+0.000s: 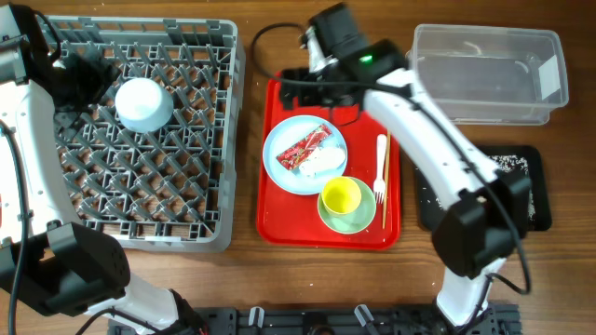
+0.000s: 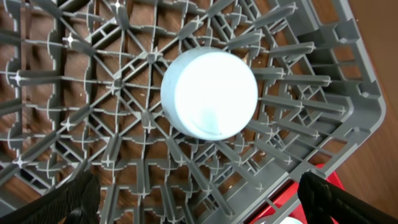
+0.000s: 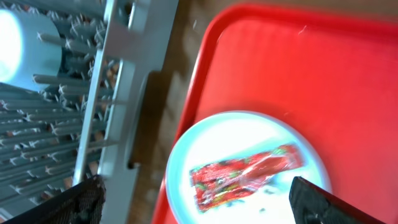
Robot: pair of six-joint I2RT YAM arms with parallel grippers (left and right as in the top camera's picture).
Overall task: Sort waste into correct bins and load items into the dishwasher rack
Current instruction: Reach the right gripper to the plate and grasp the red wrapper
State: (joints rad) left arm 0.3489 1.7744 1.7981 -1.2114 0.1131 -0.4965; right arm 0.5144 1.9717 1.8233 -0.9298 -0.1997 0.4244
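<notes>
- Red tray (image 1: pixel 279 212): flat and rectangular, with a raised rim and rounded corners. It lies near the middle of the table, and its glossy floor also fills much of the right wrist view.
- Table (image 1: pixel 568 288): brown wood-grain top, showing along each side of the tray.
- Black slotted rail (image 1: pixel 326 321): runs along the bottom edge of the overhead view.

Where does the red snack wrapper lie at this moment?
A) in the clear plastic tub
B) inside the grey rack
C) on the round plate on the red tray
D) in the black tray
C: the wrapper lies flat on the plate, and the plate sits on the red tray.
</notes>
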